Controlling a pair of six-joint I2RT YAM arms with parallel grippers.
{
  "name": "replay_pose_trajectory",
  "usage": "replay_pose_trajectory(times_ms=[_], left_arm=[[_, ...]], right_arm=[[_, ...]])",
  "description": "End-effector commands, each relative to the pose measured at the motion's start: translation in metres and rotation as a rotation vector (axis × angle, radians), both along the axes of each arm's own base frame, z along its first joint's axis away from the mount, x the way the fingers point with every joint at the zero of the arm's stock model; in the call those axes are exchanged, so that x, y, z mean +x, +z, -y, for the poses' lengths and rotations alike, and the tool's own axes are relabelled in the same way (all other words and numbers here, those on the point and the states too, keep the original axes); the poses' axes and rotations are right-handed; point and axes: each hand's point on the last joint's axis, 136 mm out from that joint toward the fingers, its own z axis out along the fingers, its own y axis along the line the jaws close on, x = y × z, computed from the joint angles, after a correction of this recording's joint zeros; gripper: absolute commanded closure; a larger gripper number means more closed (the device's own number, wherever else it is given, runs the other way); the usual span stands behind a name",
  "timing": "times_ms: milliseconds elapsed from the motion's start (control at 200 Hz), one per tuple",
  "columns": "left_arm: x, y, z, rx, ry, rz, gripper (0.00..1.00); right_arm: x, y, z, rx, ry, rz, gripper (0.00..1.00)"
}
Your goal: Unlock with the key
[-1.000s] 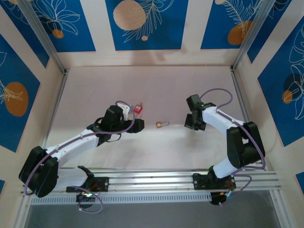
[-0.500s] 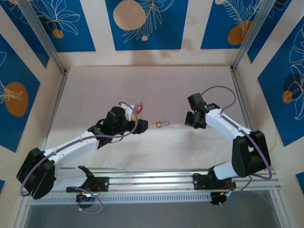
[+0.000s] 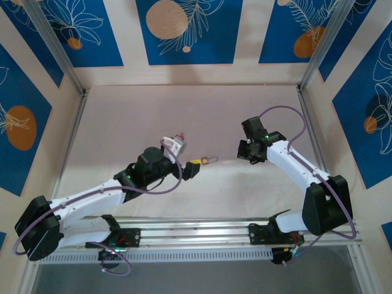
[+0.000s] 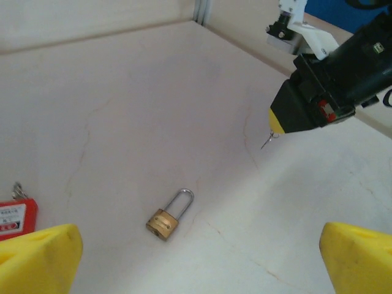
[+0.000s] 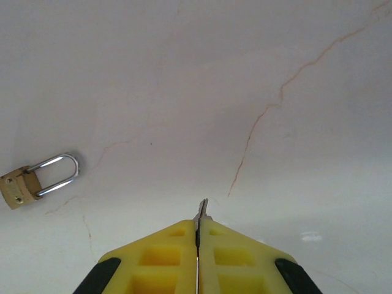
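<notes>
A small brass padlock (image 3: pixel 208 160) with a steel shackle lies flat on the pale table; it also appears as the padlock (image 4: pixel 168 214) and the padlock (image 5: pixel 37 177). My left gripper (image 3: pixel 191 169) hovers just left of it, open, with its yellow fingertips (image 4: pixel 40 248) wide apart and the lock between and ahead of them. My right gripper (image 3: pixel 244 153) sits to the right of the lock, shut on the key (image 5: pixel 201 210), whose thin metal tip pokes out past the yellow pads (image 5: pixel 165 251). The left wrist view shows that right gripper (image 4: pixel 294 113) with the key tip (image 4: pixel 267 139) pointing down.
A red tag (image 4: pixel 13 217) lies left of the padlock, partly hidden behind my left wrist, red tag (image 3: pixel 179 136). The table (image 3: pixel 202 110) is walled by blue-patterned panels with metal posts (image 3: pixel 67 67) at the back corners. Hairline cracks mark the surface.
My left gripper has slid right and forward, away from the red tag, ending close beside the padlock. The right gripper shifted only slightly and still grips the key.
</notes>
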Motion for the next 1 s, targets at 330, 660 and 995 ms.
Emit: replay_pose_trajectory(times_ms=[330, 660, 995], left_arm=[[-0.002, 0.017, 0.018, -0.036, -0.099, 0.298, 0.04], [0.005, 0.007, 0.05, -0.024, -0.165, 0.349, 0.12], [0.008, -0.004, 0.089, -0.06, -0.227, 0.397, 0.21]], right_arm=[[0.004, 0.046, -0.022, 0.058, 0.077, 0.076, 0.91], [0.0, 0.081, -0.054, 0.153, 0.151, 0.119, 0.91], [-0.015, 0.11, -0.081, 0.231, 0.215, 0.147, 0.91]])
